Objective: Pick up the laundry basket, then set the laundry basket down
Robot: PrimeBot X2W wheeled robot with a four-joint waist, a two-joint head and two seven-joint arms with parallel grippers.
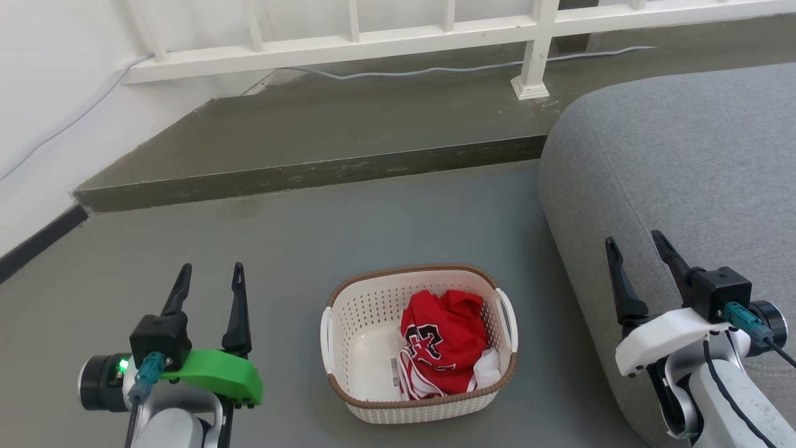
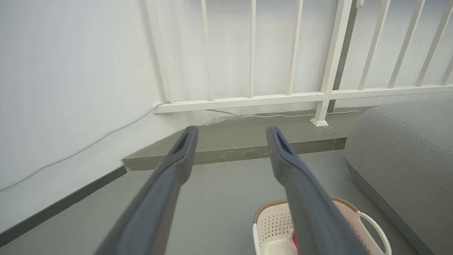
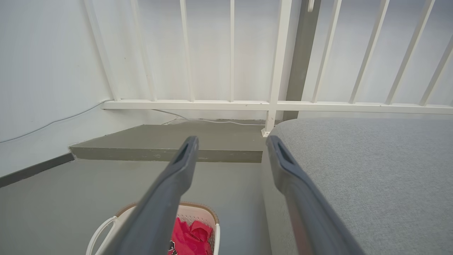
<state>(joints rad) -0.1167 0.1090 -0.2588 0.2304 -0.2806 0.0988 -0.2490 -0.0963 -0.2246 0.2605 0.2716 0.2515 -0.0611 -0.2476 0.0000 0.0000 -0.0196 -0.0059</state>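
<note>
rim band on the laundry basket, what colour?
Brown, woven-look, topping the cream perforated walls of the laundry basket; clearest in the head view.

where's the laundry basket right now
Head view, lower centre: the laundry basket sits on the floor between the left gripper and right gripper, beside the grey sofa.

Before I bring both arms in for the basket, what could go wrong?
1. The right gripper hangs at the edge of the grey sofa, and the laundry basket stands close to it; swinging in may brush the sofa.
2. The red jersey lies heaped toward that side, so a one-handle lift could tip the basket.
</note>
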